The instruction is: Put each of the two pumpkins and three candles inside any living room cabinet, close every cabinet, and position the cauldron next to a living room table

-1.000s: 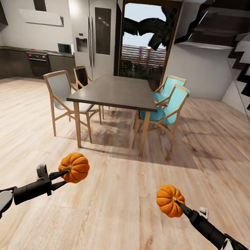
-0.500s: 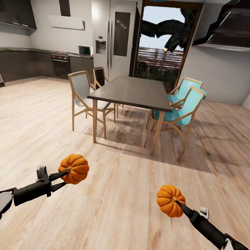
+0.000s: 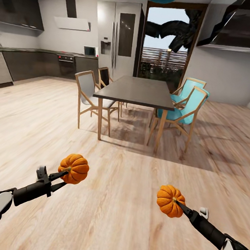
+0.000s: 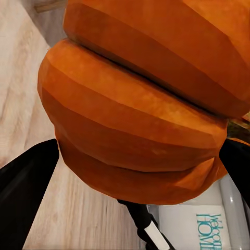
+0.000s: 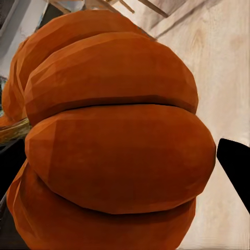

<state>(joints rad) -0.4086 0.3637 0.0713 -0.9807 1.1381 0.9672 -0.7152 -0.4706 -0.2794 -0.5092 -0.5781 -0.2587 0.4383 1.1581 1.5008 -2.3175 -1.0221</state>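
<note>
Two pumpkins, small, ribbed, orange: the left pumpkin (image 3: 74, 168) is clenched in your left pincer (image 3: 62, 175), the right pumpkin (image 3: 170, 200) in your right pincer (image 3: 178, 203), both held above the wooden floor (image 3: 122, 218). Judged rigid and light, with rounded ribs likely to slip; the grip sits near each stem. Ahead stands a dining table (image 3: 138, 91) with chairs (image 3: 87, 93), kitchen behind.

Bright, even daylight; soft shadows under table (image 3: 136, 91)

Both grippers — left (image 3: 66, 171), right (image 3: 175, 201) — clamped, outstretched.
</note>
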